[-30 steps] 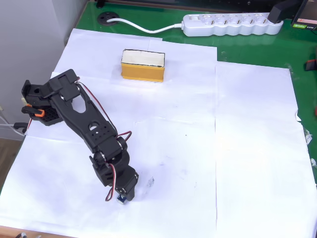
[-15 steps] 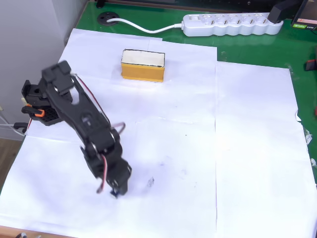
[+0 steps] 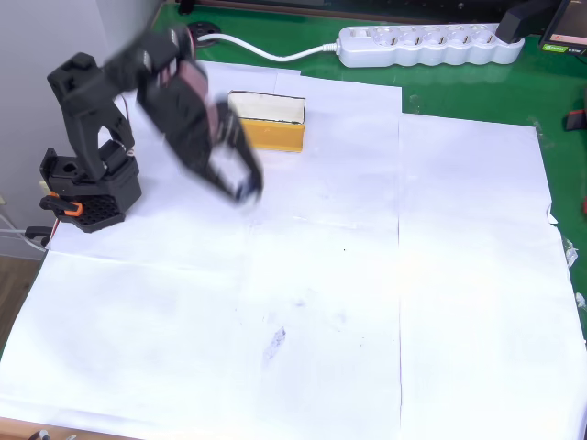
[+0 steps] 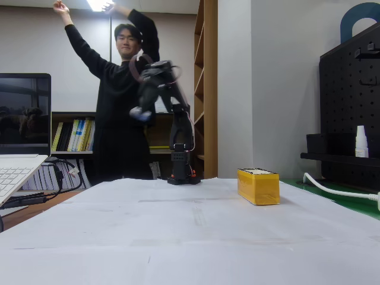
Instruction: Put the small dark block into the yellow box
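Arm (image 3: 183, 110) raised beside yellow box (image 3: 271, 128)

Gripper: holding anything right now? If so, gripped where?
Cannot be told. The gripper is motion-blurred in the overhead view, raised beside the yellow box. In the fixed view its tip is a blur too, so the jaws and any held block are unreadable.

You're working in an office or lab room: behind the table stands a tall bookshelf (image 4: 71, 135) lined with books and binders, and a laptop (image 4: 21, 127) sits open at the left edge of the fixed view. A black pegboard (image 4: 350, 113) with a shelf covers the right wall, and a white power strip (image 3: 426, 44) lies on the green mat (image 3: 459, 87) under sheets of white paper (image 3: 367, 275).
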Robot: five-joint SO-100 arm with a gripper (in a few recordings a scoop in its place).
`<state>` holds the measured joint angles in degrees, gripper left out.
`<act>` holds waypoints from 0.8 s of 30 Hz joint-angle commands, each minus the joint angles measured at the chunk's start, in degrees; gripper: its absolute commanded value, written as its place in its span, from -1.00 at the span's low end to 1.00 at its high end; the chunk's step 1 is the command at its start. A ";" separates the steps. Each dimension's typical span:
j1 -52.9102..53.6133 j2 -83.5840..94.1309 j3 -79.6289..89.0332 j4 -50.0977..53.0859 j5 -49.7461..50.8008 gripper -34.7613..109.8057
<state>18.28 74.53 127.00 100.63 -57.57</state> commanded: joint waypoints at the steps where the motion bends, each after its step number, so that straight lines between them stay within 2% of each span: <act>1: -5.62 -3.52 4.13 4.13 -13.45 -0.52; 5: -11.87 -6.50 -4.57 3.16 -28.13 -0.52; 7: -16.17 -7.38 -8.26 -0.88 -27.95 -0.52; 13: -27.95 -3.08 -11.69 -4.66 -27.95 -0.52; 22: -38.06 -1.14 -27.51 -15.12 -30.67 -0.52; 24: -40.17 -0.88 -28.21 -14.33 -30.23 -0.52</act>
<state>-18.72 73.48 98.70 86.75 -86.84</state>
